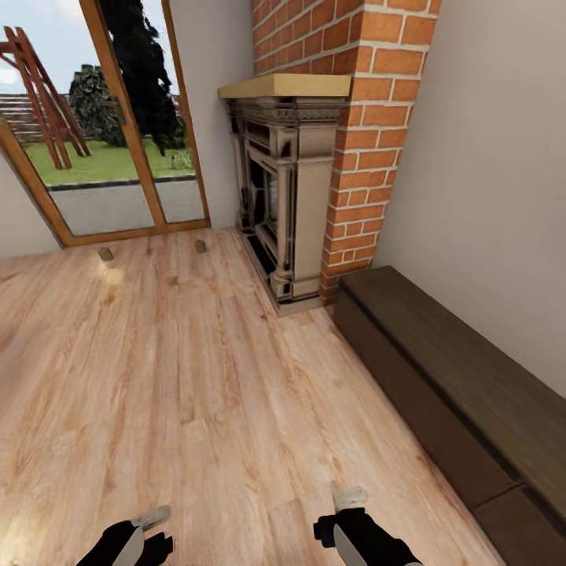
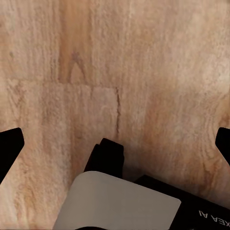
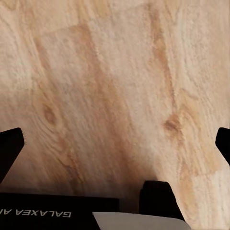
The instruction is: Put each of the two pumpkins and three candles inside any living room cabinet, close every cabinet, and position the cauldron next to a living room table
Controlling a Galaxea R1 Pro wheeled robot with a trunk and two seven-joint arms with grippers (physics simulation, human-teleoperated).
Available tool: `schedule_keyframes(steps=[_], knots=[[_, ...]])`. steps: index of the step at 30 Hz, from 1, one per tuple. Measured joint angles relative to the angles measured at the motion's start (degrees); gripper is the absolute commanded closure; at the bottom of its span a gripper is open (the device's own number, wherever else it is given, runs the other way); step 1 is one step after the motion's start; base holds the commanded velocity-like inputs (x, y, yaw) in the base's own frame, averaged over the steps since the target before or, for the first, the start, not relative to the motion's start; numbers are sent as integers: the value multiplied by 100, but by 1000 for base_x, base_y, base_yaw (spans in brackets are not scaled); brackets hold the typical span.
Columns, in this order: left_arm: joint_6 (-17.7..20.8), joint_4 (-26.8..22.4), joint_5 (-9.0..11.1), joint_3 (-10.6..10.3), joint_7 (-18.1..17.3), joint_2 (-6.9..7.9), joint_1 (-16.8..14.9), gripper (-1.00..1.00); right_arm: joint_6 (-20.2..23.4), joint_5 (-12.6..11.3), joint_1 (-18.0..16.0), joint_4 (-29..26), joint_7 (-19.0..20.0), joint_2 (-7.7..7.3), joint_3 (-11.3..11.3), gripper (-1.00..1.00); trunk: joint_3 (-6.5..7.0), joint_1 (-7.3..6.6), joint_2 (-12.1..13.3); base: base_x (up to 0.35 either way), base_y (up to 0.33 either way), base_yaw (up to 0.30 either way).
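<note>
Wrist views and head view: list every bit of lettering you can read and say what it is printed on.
"GALAXEA A", shown inverted and cut off at the picture's edge, on the black arm housing in the right wrist view.
"XEA AI", also inverted and cut off, on the black arm housing in the left wrist view.
Head view: no readable text on the fireplace, the cabinet or the floor.

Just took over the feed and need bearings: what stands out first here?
The red brick chimney with its ornate fireplace dominates the far wall, beside the glass garden doors. The long dark cabinet runs along the right wall, shut. Two small candles sit on the wooden floor near the doors.
</note>
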Motion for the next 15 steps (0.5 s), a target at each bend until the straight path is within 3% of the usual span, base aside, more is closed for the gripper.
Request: schedule_keyframes(steps=[15], knots=[[-1, -1, -14, -3, 2, 0, 1, -100, -2, -13, 0, 1, 0, 70, 48, -100, 0, 0, 0, 231, 147, 287]])
